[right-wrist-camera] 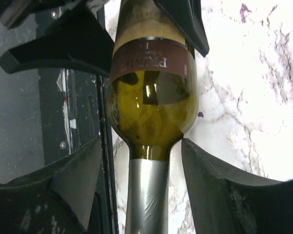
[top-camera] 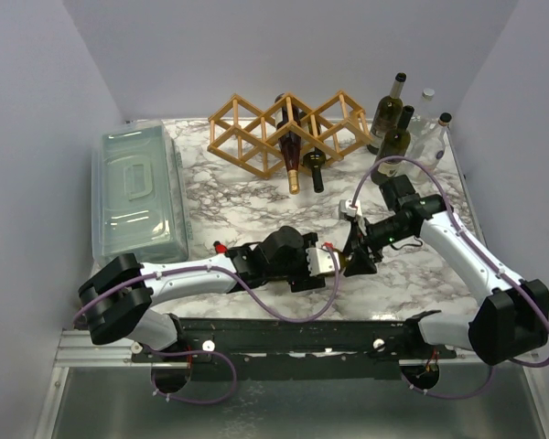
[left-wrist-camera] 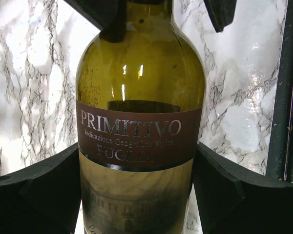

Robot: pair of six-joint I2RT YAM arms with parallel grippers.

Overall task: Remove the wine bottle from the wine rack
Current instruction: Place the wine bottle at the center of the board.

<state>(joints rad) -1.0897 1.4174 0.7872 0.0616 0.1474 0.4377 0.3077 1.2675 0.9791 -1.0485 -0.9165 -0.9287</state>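
1. You have the wine bottle (left-wrist-camera: 139,97) off the wine rack (top-camera: 267,128) and at the near part of the marble table (top-camera: 238,201), well apart from the rack, stretched between the two arms.
2. Your left gripper (left-wrist-camera: 136,161) is clamped on the bottle's body. Its black fingers (left-wrist-camera: 44,190) press both sides just below the brown "PRIMITIVO" label.
3. Your right gripper (right-wrist-camera: 141,146) stands apart. Its fingers (right-wrist-camera: 219,195) flank the silver-foiled neck with a gap showing on each side.
4. The bottle points neck-first at the right arm, with its base toward the left.
5. The glass hangs above the marble.
6. Behind, two other bottles (top-camera: 293,151) sit in the rack's cells, necks toward you.
7. A cluster of upright bottles (top-camera: 395,137) stands at the rack's right end, and a lidded plastic bin (top-camera: 139,192) lies along the table's left side.
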